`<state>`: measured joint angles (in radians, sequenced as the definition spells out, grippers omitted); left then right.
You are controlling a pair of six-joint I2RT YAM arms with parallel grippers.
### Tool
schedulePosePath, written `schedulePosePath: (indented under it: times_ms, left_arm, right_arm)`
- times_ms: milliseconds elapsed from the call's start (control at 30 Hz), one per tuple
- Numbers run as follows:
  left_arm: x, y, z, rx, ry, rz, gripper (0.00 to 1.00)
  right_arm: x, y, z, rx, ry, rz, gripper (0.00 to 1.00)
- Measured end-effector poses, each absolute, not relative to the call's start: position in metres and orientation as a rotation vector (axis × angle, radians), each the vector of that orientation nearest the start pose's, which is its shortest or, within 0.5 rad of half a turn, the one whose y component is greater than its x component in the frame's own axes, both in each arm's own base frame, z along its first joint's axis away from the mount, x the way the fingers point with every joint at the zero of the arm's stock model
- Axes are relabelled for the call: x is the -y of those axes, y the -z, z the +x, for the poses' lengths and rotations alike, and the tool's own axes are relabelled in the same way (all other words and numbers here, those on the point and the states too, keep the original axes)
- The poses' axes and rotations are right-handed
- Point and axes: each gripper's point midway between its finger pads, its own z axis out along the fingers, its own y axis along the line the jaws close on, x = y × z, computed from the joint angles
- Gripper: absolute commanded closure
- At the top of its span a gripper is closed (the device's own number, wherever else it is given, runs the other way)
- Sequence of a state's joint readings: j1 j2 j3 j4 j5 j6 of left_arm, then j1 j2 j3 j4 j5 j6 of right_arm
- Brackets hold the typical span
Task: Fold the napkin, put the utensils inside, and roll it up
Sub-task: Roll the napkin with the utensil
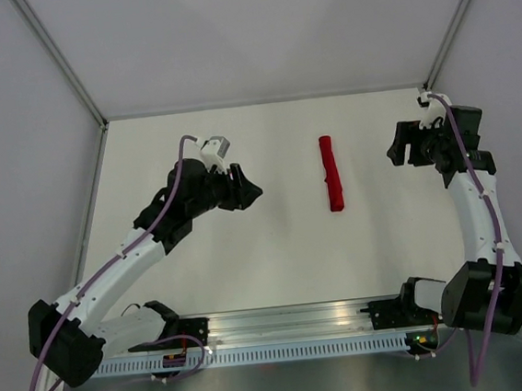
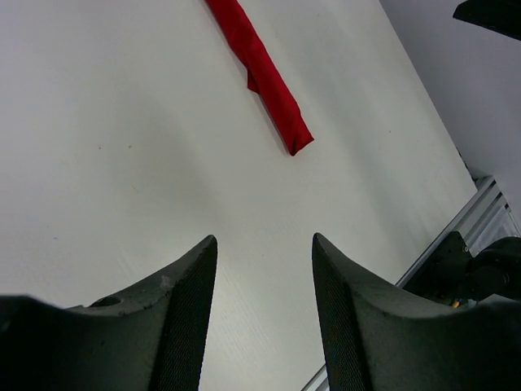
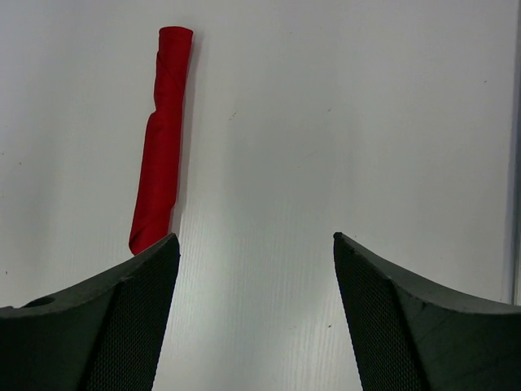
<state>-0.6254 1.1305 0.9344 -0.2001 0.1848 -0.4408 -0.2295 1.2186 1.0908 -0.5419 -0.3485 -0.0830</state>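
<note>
Red napkin point(image 1: 332, 173) lies rolled; left claw point(image 1: 255, 192) and right claw point(image 1: 395, 155) flank it, released, well apart.

The white-and-black left arm point(image 1: 128, 254) reaches from the near left corner of the desk point(image 1: 277, 268) toward its middle, black two-finger left gripper point(image 1: 250, 194) parted, holding nothing. The white-and-black right arm point(image 1: 481, 216) stands along the right edge, black two-finger right gripper point(image 1: 398, 155) spread wider, holding nothing

No text, label, brand, number or sign can be read in any view.
</note>
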Motion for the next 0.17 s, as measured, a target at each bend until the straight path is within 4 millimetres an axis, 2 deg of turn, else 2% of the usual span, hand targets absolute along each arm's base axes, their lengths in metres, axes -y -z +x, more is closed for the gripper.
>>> schedulePosePath:
  times_ms: [167]
  left_arm:
    - [0.25,-0.2319,0.2655,-2.057,0.842,0.319,0.44]
  right_arm:
    - [0.0262,-0.2184,0.3474,-2.156,-0.215,-0.027,0.17]
